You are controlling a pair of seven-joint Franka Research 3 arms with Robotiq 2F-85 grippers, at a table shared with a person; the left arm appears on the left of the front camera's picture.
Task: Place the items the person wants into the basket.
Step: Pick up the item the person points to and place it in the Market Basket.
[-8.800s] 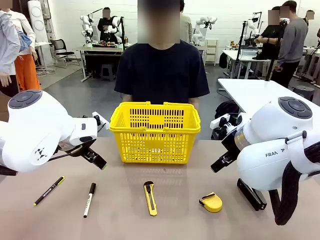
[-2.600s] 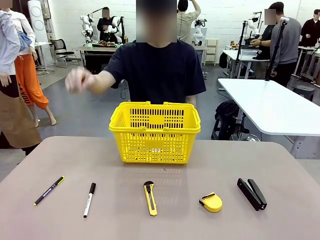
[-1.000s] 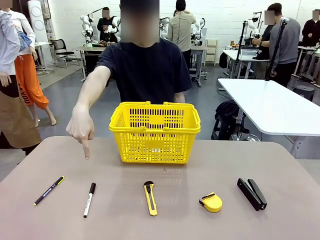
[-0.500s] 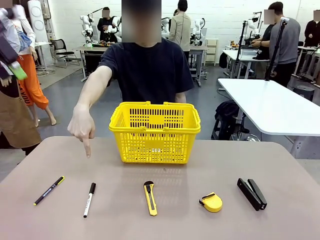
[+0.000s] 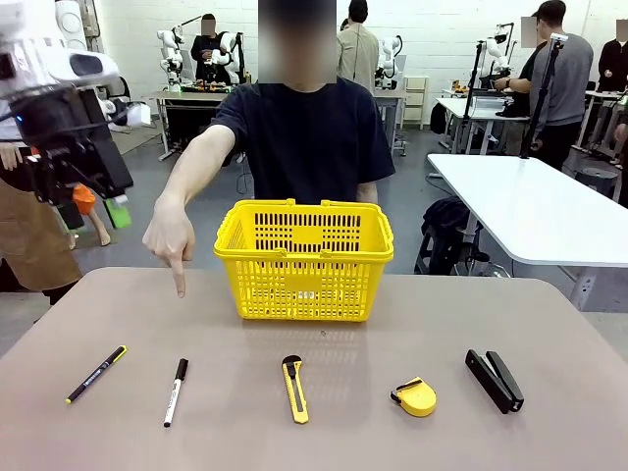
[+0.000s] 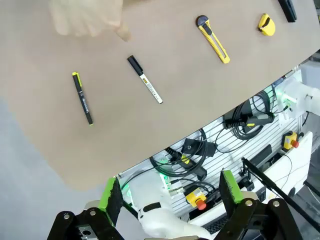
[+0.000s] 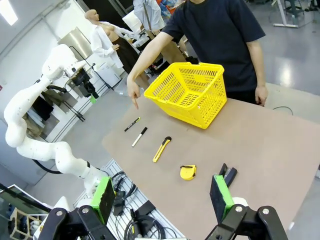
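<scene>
Hand blurred (cut by top edge); stapler cropped.

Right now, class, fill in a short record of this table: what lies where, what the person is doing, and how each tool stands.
basket: yellow, far middle of the table, in front of the person
row, robot's left to right: black pen, white marker, utility knife, tape measure, stapler
person's hand: index finger pointing down, nearest the white marker
left tool: open, high over the table's left side, holding nothing
right tool: open, high above the table, holding nothing
</scene>
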